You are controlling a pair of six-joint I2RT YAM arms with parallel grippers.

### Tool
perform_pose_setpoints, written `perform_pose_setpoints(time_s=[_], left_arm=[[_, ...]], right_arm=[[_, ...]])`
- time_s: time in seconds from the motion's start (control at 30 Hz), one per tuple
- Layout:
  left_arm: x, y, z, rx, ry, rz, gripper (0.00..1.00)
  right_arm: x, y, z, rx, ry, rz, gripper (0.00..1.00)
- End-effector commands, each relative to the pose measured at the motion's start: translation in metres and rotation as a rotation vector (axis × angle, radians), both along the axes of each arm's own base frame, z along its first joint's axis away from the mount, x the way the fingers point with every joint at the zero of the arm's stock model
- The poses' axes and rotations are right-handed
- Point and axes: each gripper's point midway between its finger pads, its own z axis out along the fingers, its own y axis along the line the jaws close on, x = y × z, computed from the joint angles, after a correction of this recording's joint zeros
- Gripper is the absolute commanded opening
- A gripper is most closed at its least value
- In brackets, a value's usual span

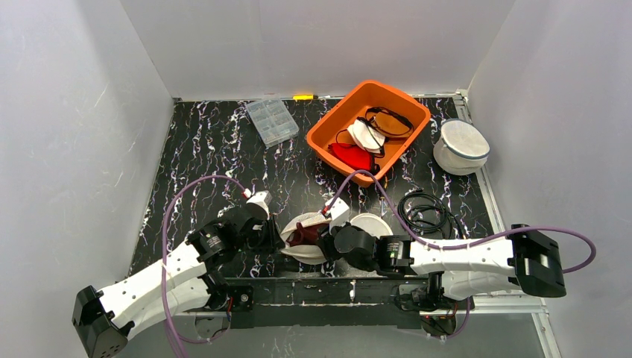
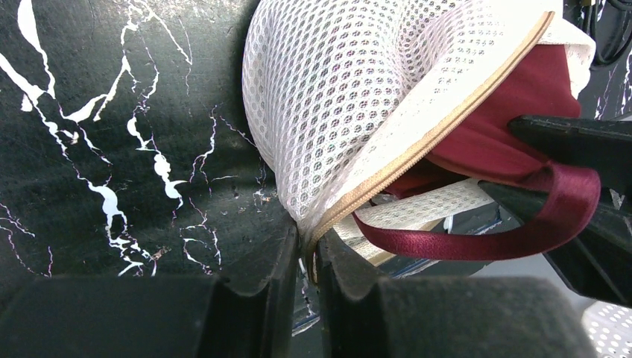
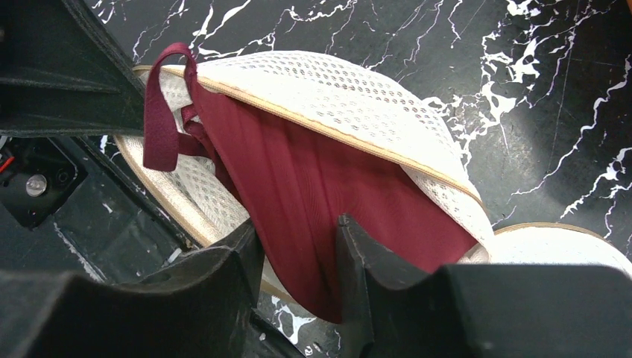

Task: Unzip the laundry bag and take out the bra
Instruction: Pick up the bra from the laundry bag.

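the left gripper (image 2: 304,257) is clenched on the zip edge of the white mesh laundry bag (image 2: 350,82) at the table's near middle, seemingly anchoring it while the right gripper (image 3: 298,253), open around the burgundy bra (image 3: 313,186), is not yet gripping it in the open mouth; a black cable coil (image 1: 426,209) to the right and an orange bin (image 1: 328,134) farther back stand clear of the way

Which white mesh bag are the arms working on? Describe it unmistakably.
At the near edge of the black marbled table, between the left gripper and right gripper, lies the laundry bag. It gapes open with a dark red bra spilling out; the round mesh bag at far right shows no red.
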Motion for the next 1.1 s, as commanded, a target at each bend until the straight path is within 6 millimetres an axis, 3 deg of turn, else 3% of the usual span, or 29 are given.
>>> perform_pose_setpoints(time_s=[0.0,0.1,0.27,0.73,0.93,1.0,1.07], left_arm=[[0.0,0.004,0.002,0.017,-0.004,0.003,0.16],[0.0,0.004,0.001,0.018,-0.005,0.002,0.2],[0.001,0.002,0.001,0.017,-0.005,0.0,0.18],[0.0,0.002,0.0,0.022,-0.002,-0.007,0.0],[0.0,0.006,0.0,0.037,-0.007,0.002,0.0],[0.0,0.007,0.0,0.038,-0.009,0.003,0.0],[0.001,0.006,0.001,0.037,-0.012,0.004,0.0]], right_arm=[[0.002,0.002,0.014,0.049,-0.008,0.002,0.5],[-0.004,0.008,0.026,0.077,-0.001,0.042,0.55],[-0.004,0.012,0.044,0.091,-0.023,0.067,0.56],[-0.002,0.047,0.01,-0.086,-0.024,0.137,0.54],[0.001,0.047,0.008,-0.101,-0.044,0.142,0.32],[0.0,0.047,0.011,-0.108,-0.058,0.164,0.35],[-0.003,0.048,0.012,-0.125,-0.075,0.214,0.46]])
